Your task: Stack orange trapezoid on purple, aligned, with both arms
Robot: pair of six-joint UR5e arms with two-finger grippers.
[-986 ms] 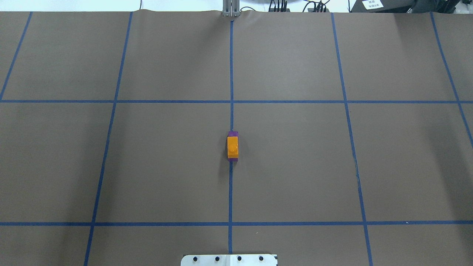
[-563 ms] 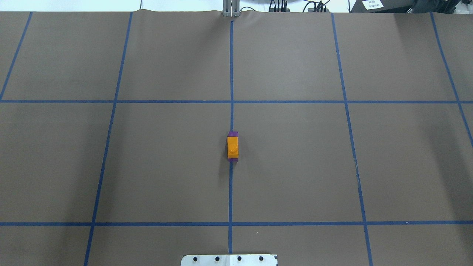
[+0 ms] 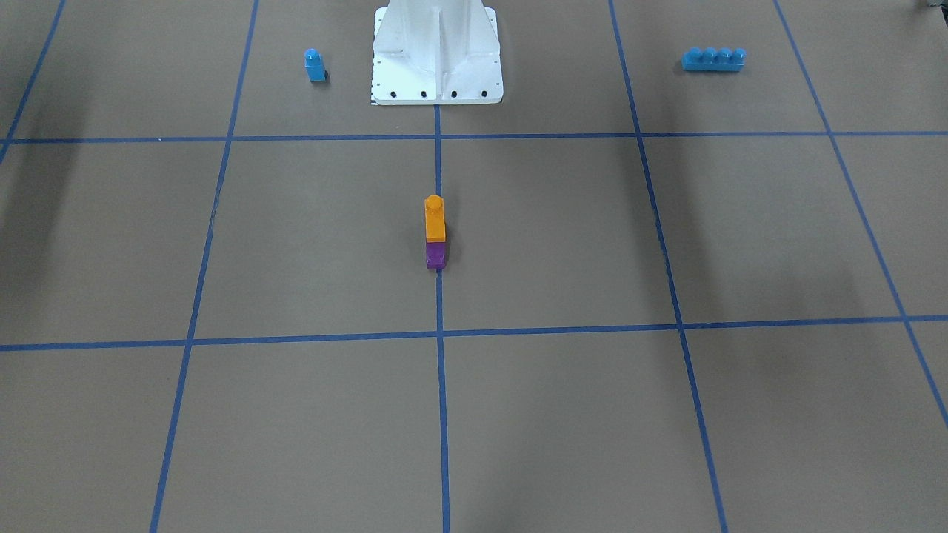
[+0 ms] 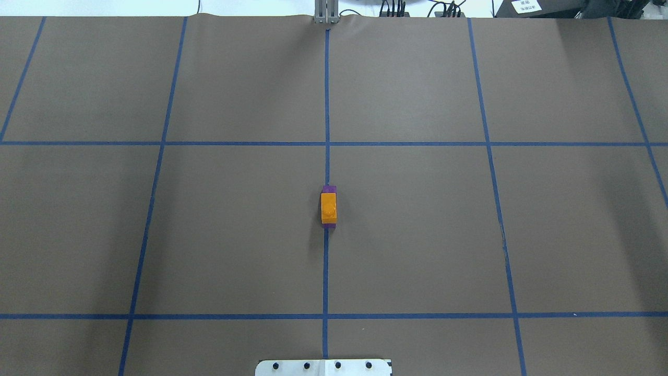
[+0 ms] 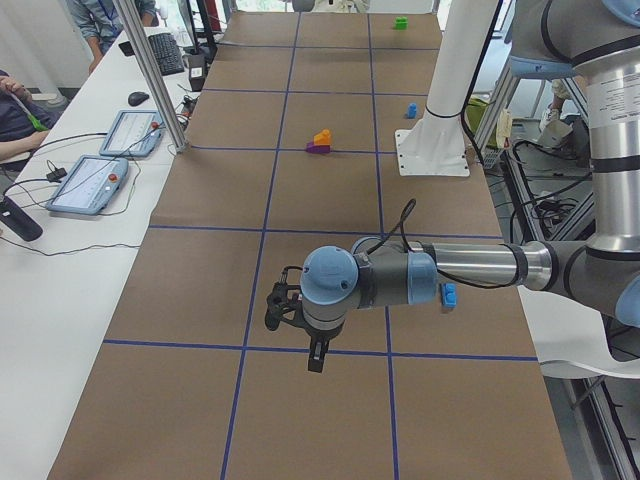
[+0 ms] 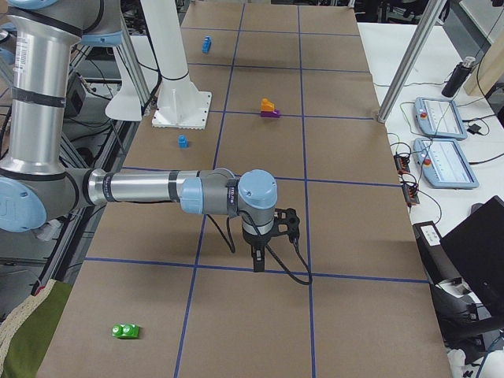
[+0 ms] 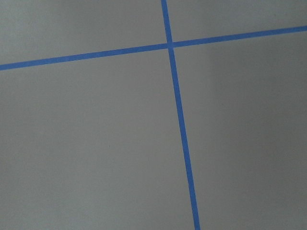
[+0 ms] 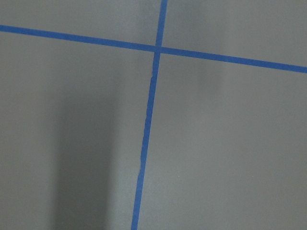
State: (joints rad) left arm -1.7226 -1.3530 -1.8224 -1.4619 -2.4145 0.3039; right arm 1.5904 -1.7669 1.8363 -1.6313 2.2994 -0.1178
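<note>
The orange trapezoid [image 4: 329, 208] sits on top of the purple block [image 4: 329, 189] on the centre tape line, stud up; purple edges show at both ends. The stack also shows in the front view, orange [image 3: 435, 218] on purple [image 3: 435, 255]. No gripper touches it. My left gripper [image 5: 315, 355] hangs above the table far from the stack, seen only in the left side view; I cannot tell if it is open. My right gripper [image 6: 257, 264] hangs likewise, seen only in the right side view; I cannot tell its state. Both wrist views show only bare paper and tape.
A small blue one-stud block [image 3: 315, 65] and a long blue four-stud brick [image 3: 713, 59] lie on either side of the white pedestal [image 3: 437, 52]. A green block [image 6: 125, 331] lies at the table's right end. Control tablets [image 5: 95, 185] lie on the side table.
</note>
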